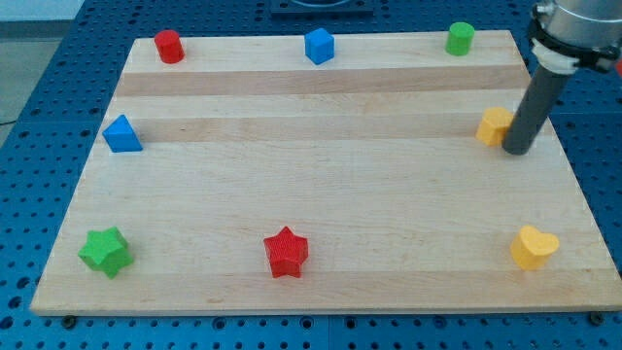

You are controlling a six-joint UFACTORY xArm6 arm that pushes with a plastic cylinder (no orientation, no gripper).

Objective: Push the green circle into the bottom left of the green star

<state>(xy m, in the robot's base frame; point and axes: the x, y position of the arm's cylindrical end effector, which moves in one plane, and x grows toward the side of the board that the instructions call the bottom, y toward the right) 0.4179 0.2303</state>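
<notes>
The green circle point(460, 39), a short cylinder, stands near the top right corner of the wooden board point(321, 185). The green star point(105, 252) lies near the bottom left corner, far from the circle. My tip point(517, 151) rests on the board at the right side, touching or just beside a yellow block point(494, 126) on its right. The tip is below the green circle, well apart from it.
A red cylinder point(169, 46) is at the top left, a blue pentagon-like block point(319, 46) at the top middle. A blue triangle point(122, 134) lies at the left. A red star point(286, 252) is at the bottom middle, a yellow heart point(534, 247) at the bottom right.
</notes>
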